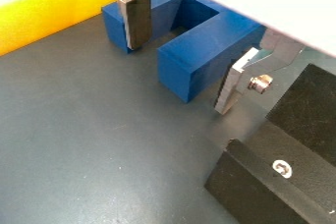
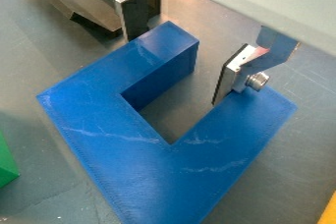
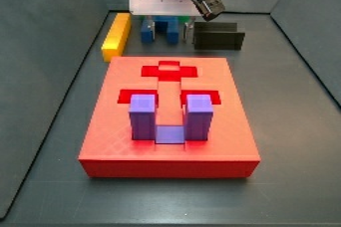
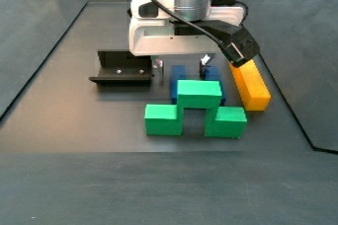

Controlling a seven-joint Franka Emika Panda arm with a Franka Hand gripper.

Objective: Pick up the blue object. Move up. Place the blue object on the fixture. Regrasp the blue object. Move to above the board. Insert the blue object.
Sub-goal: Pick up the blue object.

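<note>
Looking at the pincer [image 2: 191,43], it's down low at the back of the tabletop [image 1: 92,140], fingers spread wide and straddling one leg of the blue block [image 2: 171,149]. In both wrist views one finger [image 1: 132,22] sits in the block's slot and the other finger [image 2: 243,71] is on the outer side of that leg, with visible gaps, so nothing is clamped yet.

The block sits flat on the tabletop, top centre of a side view [image 3: 163,30], between the yellow bar [image 3: 118,34] and the fixture [image 3: 217,38].

What worries me:
- The leg isn't centred between the pads. I'd guess the closer pad hits first on closing and shoves the block sideways or twists it.
- The outer finger looks close to the fixture [image 1: 282,164] in a wrist view. A skewed block could bump into it.
- A shallow grip on one leg could let the block swing on the lift, which would mess up the handoff to the fixture.

The board [image 3: 167,112] is well apart, filling the middle of that side view with a purple block [image 3: 167,116] seated on it, so no trouble there for now.
</note>
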